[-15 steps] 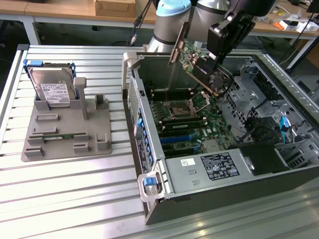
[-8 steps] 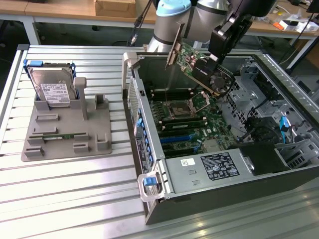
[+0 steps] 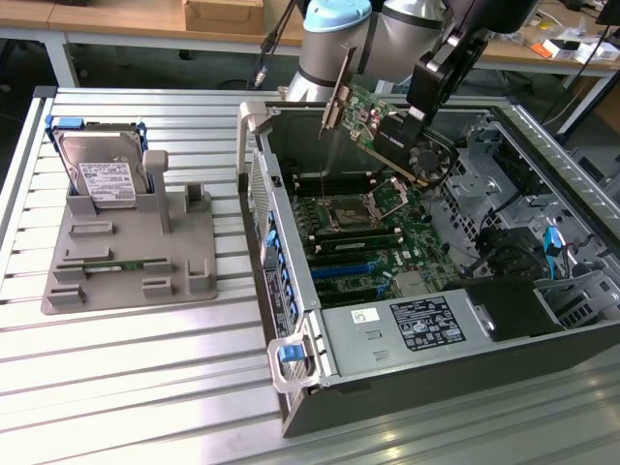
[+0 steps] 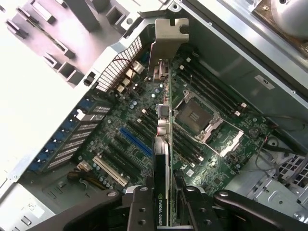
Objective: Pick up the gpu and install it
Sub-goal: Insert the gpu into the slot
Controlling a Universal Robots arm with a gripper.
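The gpu (image 3: 380,124) hangs tilted in the air above the open computer case (image 3: 291,300), over the motherboard (image 3: 373,254). It is a card with a green board, a black fan and a silver bracket (image 3: 332,105) on the end toward the exterior view's left. My gripper (image 3: 415,124) is shut on its fan end. In the wrist view the gpu (image 4: 162,149) shows edge-on between my fingers (image 4: 139,211), with its bracket (image 4: 167,41) near the case's rear wall. The blue expansion slot (image 4: 135,140) lies below, a little to one side of the card.
On the exterior view's left a grey holder (image 3: 184,262) carries a hard drive (image 3: 105,174) standing upright and a green memory stick (image 3: 108,265). Inside the case are the CPU socket (image 3: 341,211), a power supply (image 3: 426,325) and drive cages (image 3: 572,281).
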